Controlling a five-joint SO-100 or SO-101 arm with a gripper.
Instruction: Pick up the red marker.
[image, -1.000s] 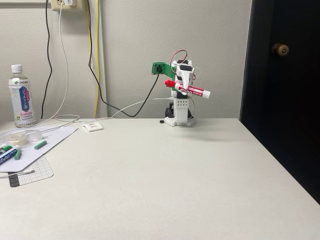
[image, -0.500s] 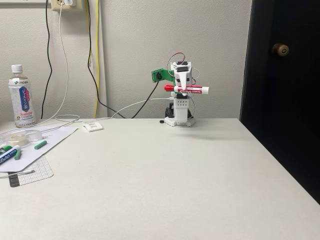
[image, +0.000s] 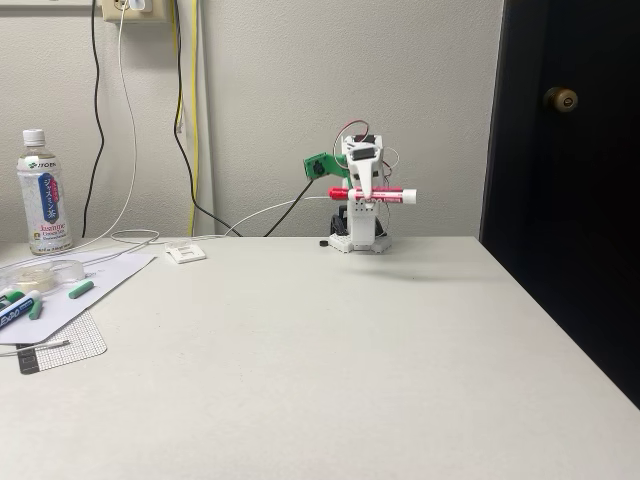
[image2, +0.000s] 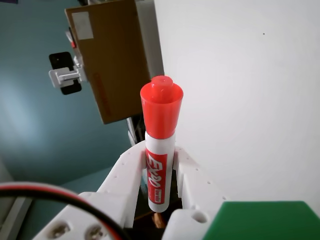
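The red marker (image: 385, 195) hangs level in the air above the arm's base at the far edge of the table, red cap pointing left in the fixed view. My gripper (image: 364, 196) is shut across the marker's middle. The wrist view shows the same marker (image2: 160, 150) standing up between my two white fingers (image2: 125, 172), with its red cap well clear of them and the lettered barrel pinched between them.
The white table (image: 330, 350) stretches toward the camera. At its left lie a sheet of paper with other markers (image: 15, 305), a tape roll (image: 40, 272) and a water bottle (image: 42, 195). Cables hang down the wall. A dark door (image: 565, 150) stands at the right.
The marker was tilted with its white end lower; it has swung to level. The gripper has sunk slightly with the marker still held.
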